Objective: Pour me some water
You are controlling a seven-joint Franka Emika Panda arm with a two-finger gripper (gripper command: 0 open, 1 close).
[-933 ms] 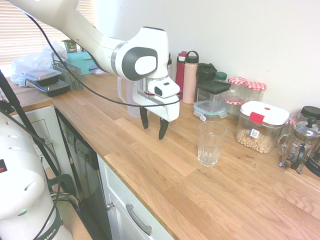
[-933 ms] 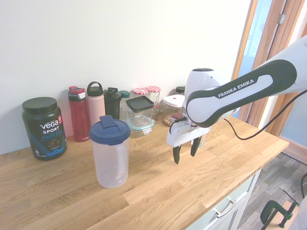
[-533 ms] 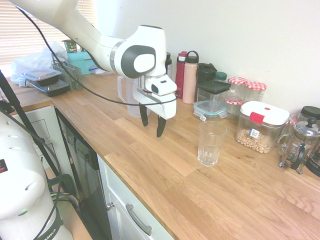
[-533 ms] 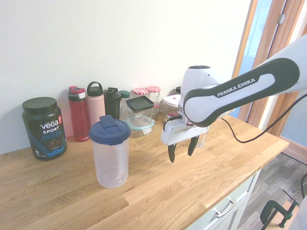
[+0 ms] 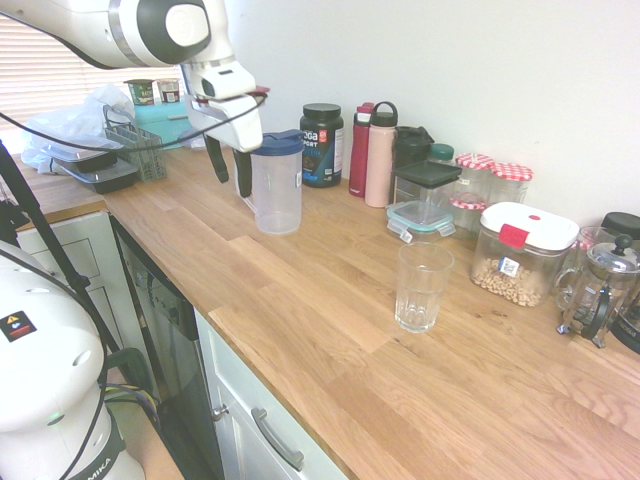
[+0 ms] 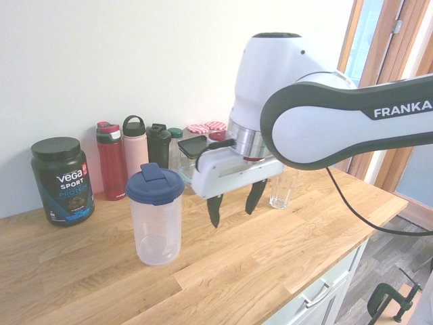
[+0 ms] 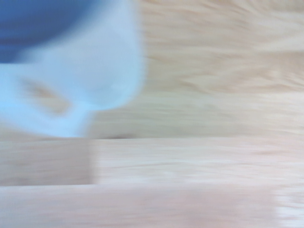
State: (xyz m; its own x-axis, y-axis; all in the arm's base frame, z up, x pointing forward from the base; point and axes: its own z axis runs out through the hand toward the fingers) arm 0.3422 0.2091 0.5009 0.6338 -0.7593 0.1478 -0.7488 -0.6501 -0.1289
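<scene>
Jaws spread, empty, on white two-finger gripper (image 6: 235, 206) hovering beside clear plastic jug with blue lid (image 6: 156, 215), toward wooden countertop's (image 5: 330, 320) back edge. Empty ribbed drinking glass (image 5: 420, 286) mid-counter. Judged light, rigid, smooth; grasp at handle.

Tabletop (image 5: 330, 330): wood planks, smooth, light satin sheen.
Jug (image 5: 275, 185): translucent frosted plastic, matt blue plastic lid.
Tumbler (image 5: 420, 287): clear faceted glass, glossy.
Pink bottle (image 5: 380, 155): matt finish, black plastic cap.
Protein tub (image 6: 61, 181): glossy black plastic.
Pincer (image 6: 235, 202): glossy white shell, matt black fingers.
</scene>
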